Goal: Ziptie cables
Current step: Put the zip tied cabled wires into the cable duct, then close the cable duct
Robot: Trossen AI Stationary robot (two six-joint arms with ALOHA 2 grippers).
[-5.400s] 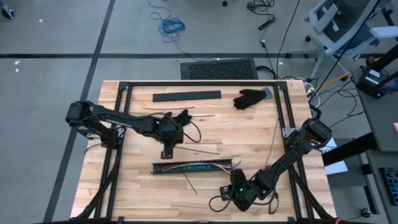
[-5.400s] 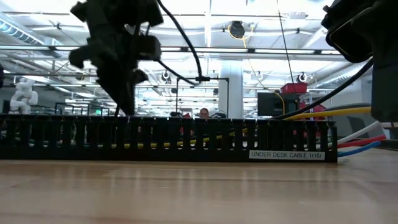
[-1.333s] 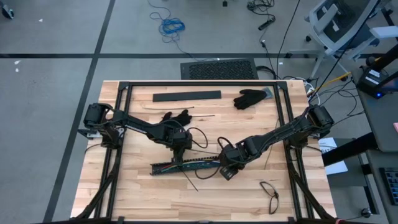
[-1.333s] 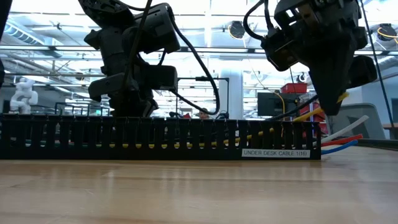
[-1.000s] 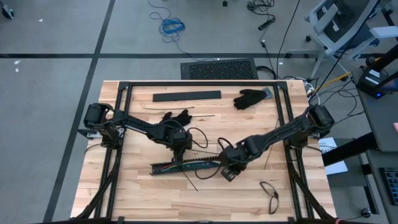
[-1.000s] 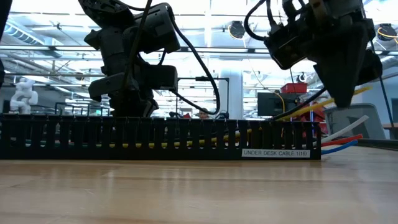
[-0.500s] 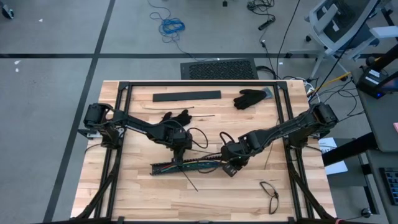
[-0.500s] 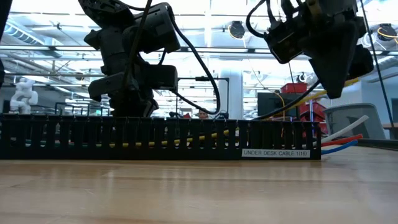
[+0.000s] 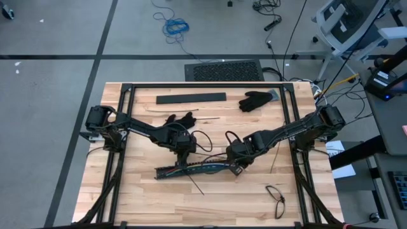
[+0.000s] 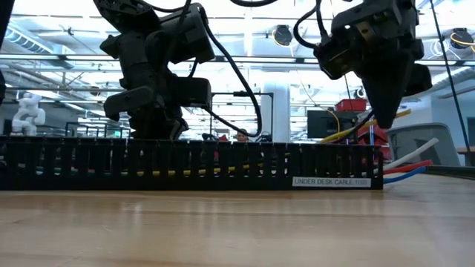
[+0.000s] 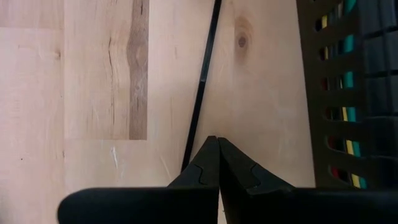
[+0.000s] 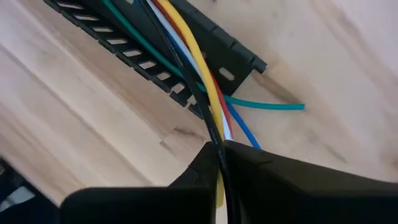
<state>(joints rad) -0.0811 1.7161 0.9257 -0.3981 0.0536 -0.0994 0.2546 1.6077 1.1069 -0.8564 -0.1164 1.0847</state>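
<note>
The cables (image 12: pixel 186 37), yellow, black, white, red, blue and green, lie in a long black slotted duct (image 9: pixel 197 168) in the middle of the table. Their ends (image 10: pixel 412 169) stick out of its right end. My right gripper (image 12: pixel 217 146) hangs above that end (image 10: pixel 386 122), shut on a yellow and a black cable. My left gripper (image 11: pixel 214 140) is shut and points down just behind the duct's left half (image 9: pixel 184 159). A thin black strip (image 11: pixel 202 81) lies flat on the wood and runs up to its fingertips. My right gripper pinches the yellow cable (image 12: pixel 208 102) and the black cable (image 12: pixel 214 127) together between its two fingers, a short way out from the duct's right end. The fingers come from above, slanting down. Both cables rise out of the duct (image 10: pixel 349 133) to the fingers. My left gripper's fingertips stand at the left end of the black strip (image 11: pixel 185 165); whether they touch it, I cannot tell.
A flat black bar (image 9: pixel 191 98) and a black glove (image 9: pixel 254 100) lie at the far side, and another glove (image 9: pixel 180 119) lies by the left arm. A small dark looped thing (image 9: pixel 275 194) lies near right. Thin strips (image 9: pixel 196 186) lie behind the duct, and one in front of it. Black frame rails (image 9: pixel 292 114) border the table.
My right gripper, shut on the yellow and black cables, has gone a little toward the table's far edge, tipping as it went. The two cables have been drawn along above the duct's right end.
</note>
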